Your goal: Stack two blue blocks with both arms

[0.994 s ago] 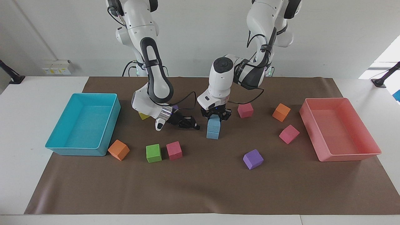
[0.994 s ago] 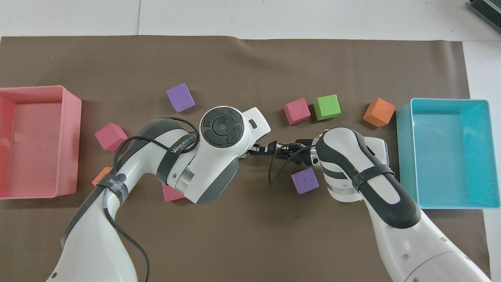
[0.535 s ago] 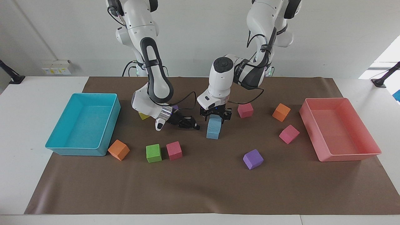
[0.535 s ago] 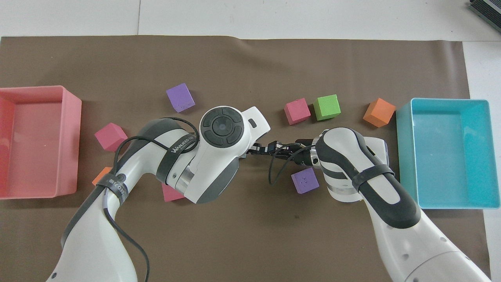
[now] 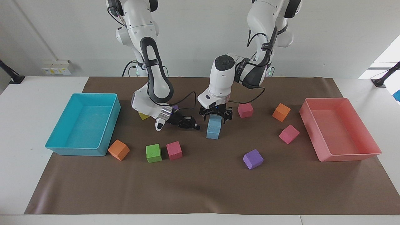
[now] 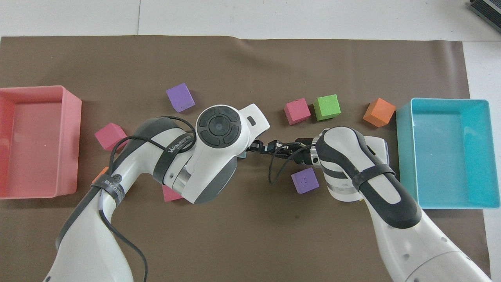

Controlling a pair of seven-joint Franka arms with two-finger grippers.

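Since the earlier frame the left tool [image 5: 216, 114] has spread its fingers wide and lifted slightly, straddling the top of the upper blue block [image 5: 215, 121] without gripping. That block sits on the lower blue block [image 5: 213, 133], mid-bench. Right tool [image 5: 187, 123], fingers together, empty, hangs just beside the stack.

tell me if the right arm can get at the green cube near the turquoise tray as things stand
Probably yes: the right gripper is shut and empty, low over the mat, and the green cube sits close by with nothing above it; the pink cube beside it may crowd the fingers.
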